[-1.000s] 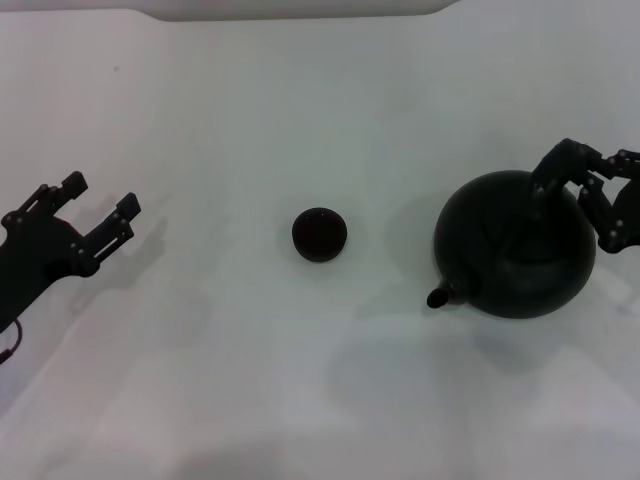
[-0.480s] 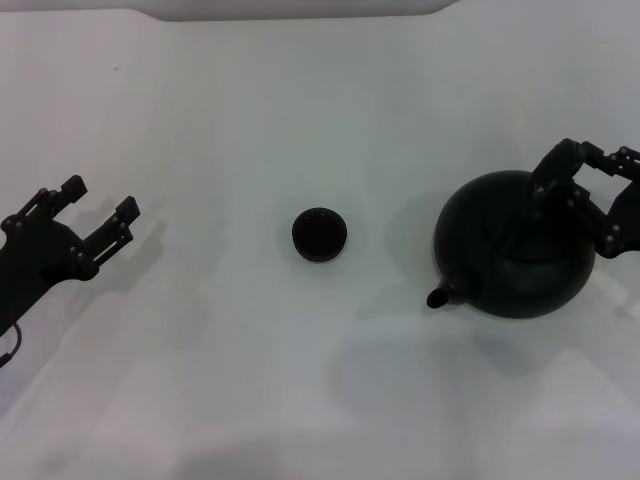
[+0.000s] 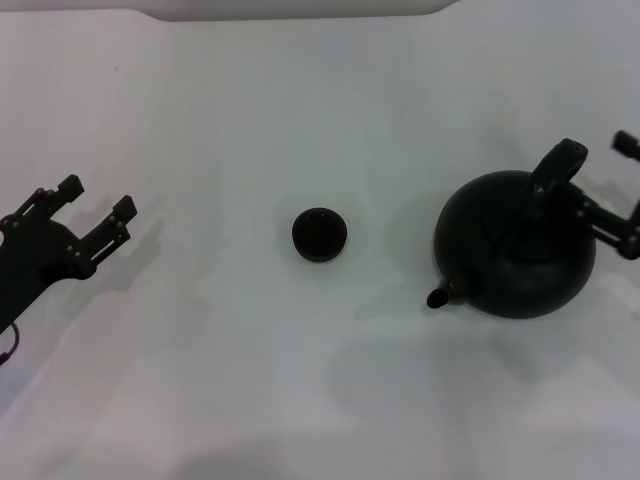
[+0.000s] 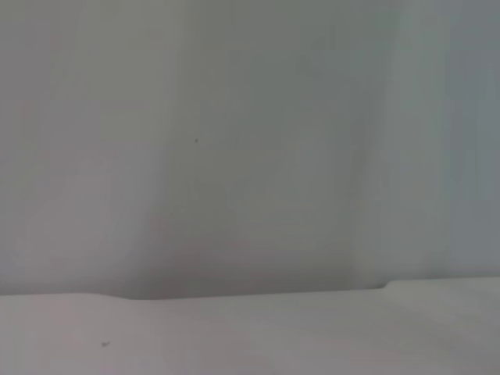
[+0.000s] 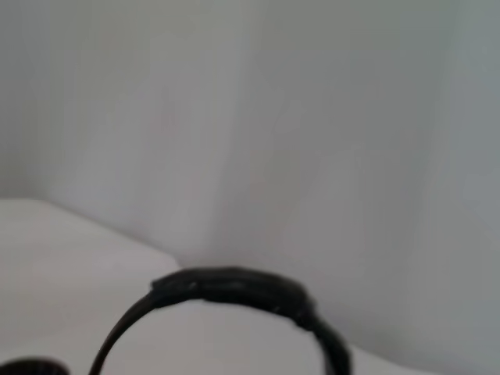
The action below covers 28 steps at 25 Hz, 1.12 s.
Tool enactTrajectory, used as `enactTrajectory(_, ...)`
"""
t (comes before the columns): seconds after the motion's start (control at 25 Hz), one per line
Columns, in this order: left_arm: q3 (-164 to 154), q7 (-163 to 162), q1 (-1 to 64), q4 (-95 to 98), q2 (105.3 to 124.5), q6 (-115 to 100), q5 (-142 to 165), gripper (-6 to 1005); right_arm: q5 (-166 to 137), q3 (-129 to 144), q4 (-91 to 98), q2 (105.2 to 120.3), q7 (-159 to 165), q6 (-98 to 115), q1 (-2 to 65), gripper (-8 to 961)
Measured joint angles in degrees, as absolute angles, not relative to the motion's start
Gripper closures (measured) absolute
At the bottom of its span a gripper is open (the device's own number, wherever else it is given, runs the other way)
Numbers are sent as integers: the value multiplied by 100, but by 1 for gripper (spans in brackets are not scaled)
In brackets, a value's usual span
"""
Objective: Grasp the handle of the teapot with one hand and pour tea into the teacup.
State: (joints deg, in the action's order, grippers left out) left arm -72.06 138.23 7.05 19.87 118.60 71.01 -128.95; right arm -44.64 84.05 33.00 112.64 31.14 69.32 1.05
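The large black teapot (image 3: 515,248) stands on the white table at the right, its spout (image 3: 440,296) pointing left and toward me. Its arched handle (image 3: 556,164) rises over the lid and also shows in the right wrist view (image 5: 234,286). The small dark teacup (image 3: 320,234) stands at the table's middle, left of the teapot. My right gripper (image 3: 600,176) is open just to the right of the handle, holding nothing. My left gripper (image 3: 95,200) is open and empty at the far left.
The white table (image 3: 300,380) stretches around both things. Its far edge (image 3: 300,14) runs along the back, against a pale wall. The left wrist view shows only table and wall.
My right gripper has opened and let go of the teapot's handle. My left gripper has hardly moved. The teapot and teacup have not moved.
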Motion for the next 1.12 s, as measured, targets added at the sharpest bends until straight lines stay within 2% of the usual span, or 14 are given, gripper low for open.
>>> enactTrajectory(0.24, -6944, 13829, 666, 2006, 11860, 7267, -12919, 226, -4489, 7423, 2784, 11268, 3163, 7724, -19, 85)
enactTrajectory(0.52, -6047, 13834, 394, 2004, 11853, 7932, -12920, 226, -4457, 5747, 1844, 11278, 3135, 8421, -6, 78)
enactTrajectory(0.76, -5088, 13834, 244, 1983, 11876, 8433, -12920, 225, -4440, 5197, 1646, 11360, 3162, 8641, -24, 78)
enactTrajectory(0.96, -4704, 13835, 279, 1976, 11862, 8515, -12920, 225, -4422, 4900, 1596, 11526, 3102, 8754, -18, 78)
enactTrajectory(1.12, -4426, 13835, 338, 2011, 11856, 8383, -12911, 225, -4405, 4835, 1381, 11531, 3044, 8819, 95, 78)
